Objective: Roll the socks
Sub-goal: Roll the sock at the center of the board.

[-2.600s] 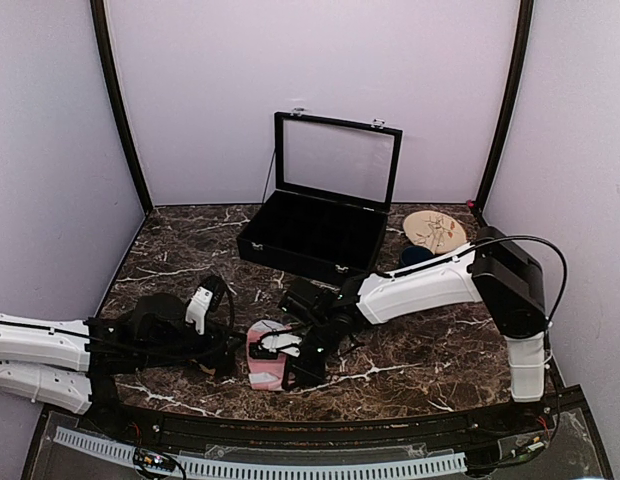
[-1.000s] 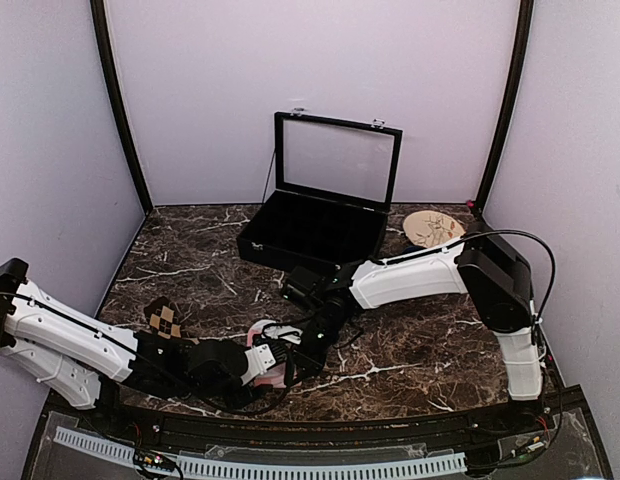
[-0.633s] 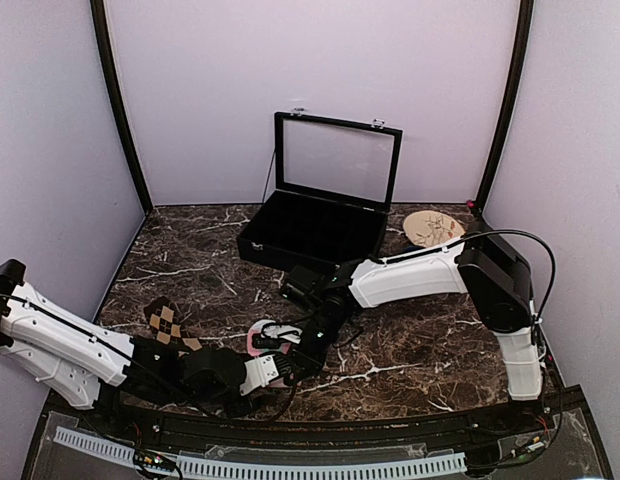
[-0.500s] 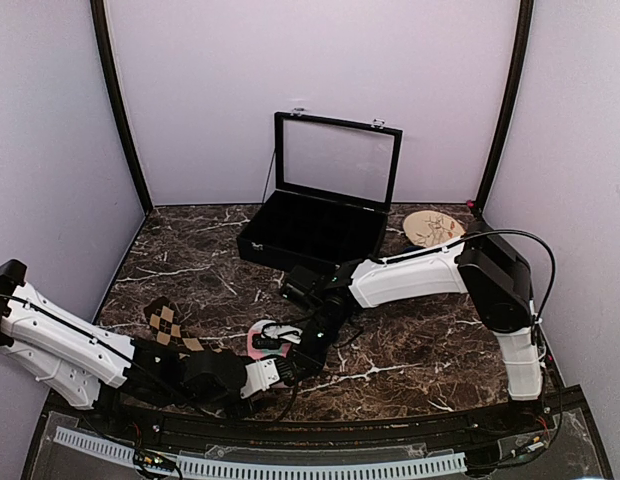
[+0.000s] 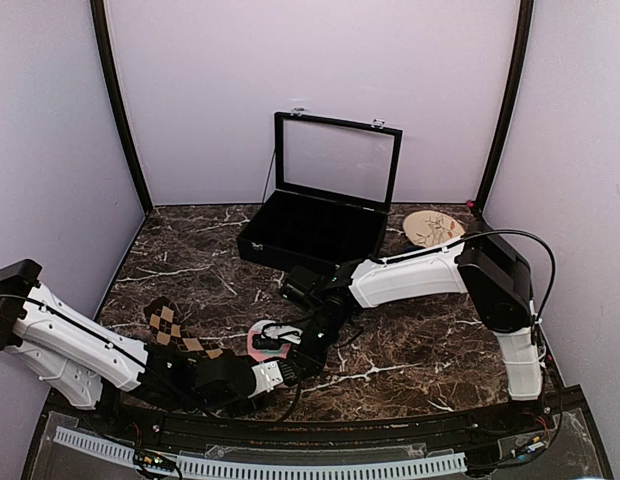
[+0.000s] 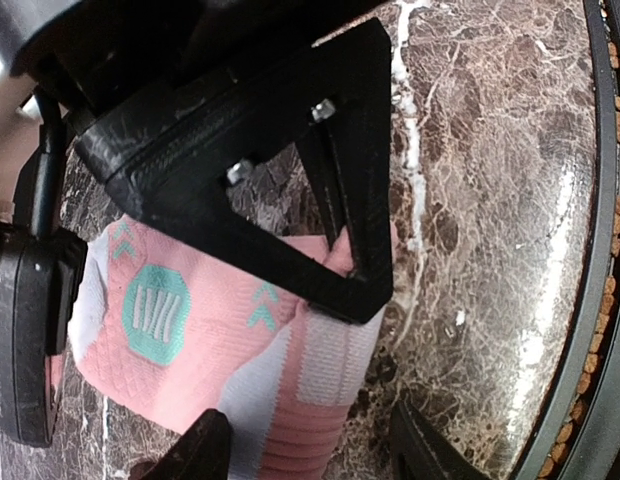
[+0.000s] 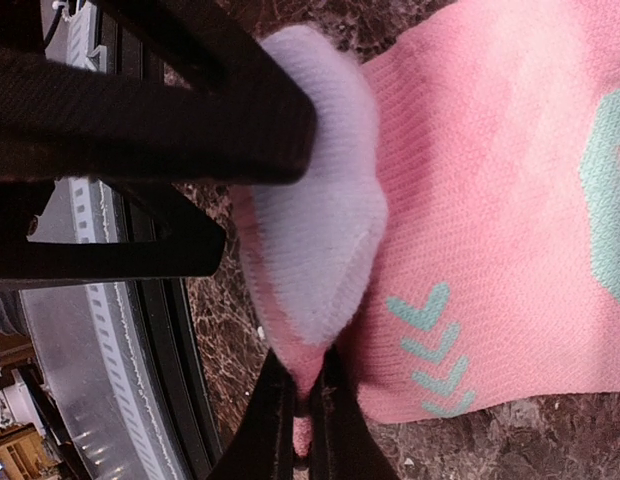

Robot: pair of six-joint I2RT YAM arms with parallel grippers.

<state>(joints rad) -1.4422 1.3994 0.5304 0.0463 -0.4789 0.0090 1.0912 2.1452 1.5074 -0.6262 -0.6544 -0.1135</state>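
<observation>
The pink sock [image 5: 258,344] with teal and white patches lies on the marble near the front edge. My right gripper [image 7: 296,425] is shut on a raised fold of it, by the white patch [image 7: 315,250]; it also shows from above [image 5: 302,357]. My left gripper [image 6: 310,452] is open low over the table, its fingers [image 6: 205,448] either side of the pink sock's ribbed end [image 6: 310,400], and from above it sits just left of the right one [image 5: 279,372]. The dark brown argyle sock [image 5: 170,322] lies flat to the left, partly under the left arm.
A black case [image 5: 308,236] with its glass lid up stands at the back centre. A round wooden disc [image 5: 433,228] lies at the back right. The black front rail [image 6: 600,240] runs close beside the left gripper.
My left arm has reached further right along the front edge, bringing its open gripper up to the pink sock and uncovering more of the argyle sock. The right gripper has kept its hold.
</observation>
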